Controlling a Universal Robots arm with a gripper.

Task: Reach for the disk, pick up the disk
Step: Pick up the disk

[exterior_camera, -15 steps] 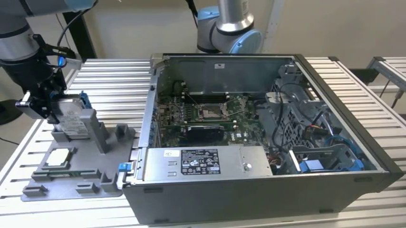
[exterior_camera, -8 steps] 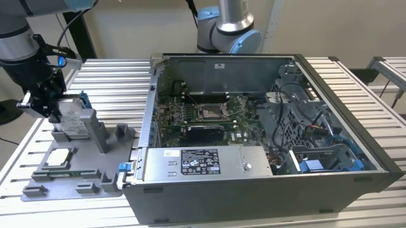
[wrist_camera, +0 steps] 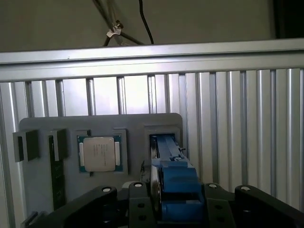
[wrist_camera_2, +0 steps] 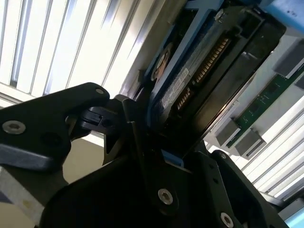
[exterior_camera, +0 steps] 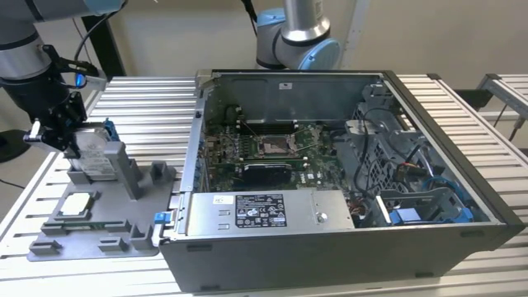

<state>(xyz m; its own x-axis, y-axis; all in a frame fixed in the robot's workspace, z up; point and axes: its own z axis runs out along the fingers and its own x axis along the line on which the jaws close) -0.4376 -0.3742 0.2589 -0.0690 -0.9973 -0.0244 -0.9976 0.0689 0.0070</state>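
The disk (exterior_camera: 93, 148) stands on edge in a slot of the grey fixture (exterior_camera: 99, 232) at the exterior view's left. It is silver-grey with a white label and a blue frame. My gripper (exterior_camera: 64, 137) reaches in from the exterior view's left at the disk's upper part. In both wrist views the disk's blue-framed edge (wrist_camera: 175, 173) sits between the black fingers (wrist_camera: 138, 202), which press on both its sides. The disk's connector edge (wrist_camera_2: 204, 71) runs away from the gripper (wrist_camera_2: 166, 142). Its lower end still reaches into the fixture slot (wrist_camera: 164, 140).
A white-topped square chip (wrist_camera: 99, 153) lies flat in the fixture (wrist_camera: 133, 128) beside the disk's slot. An open computer case (exterior_camera: 330, 167) stands close on the exterior view's right. A second arm (exterior_camera: 297, 37) stands behind it. The slatted metal table (exterior_camera: 140, 105) carries everything.
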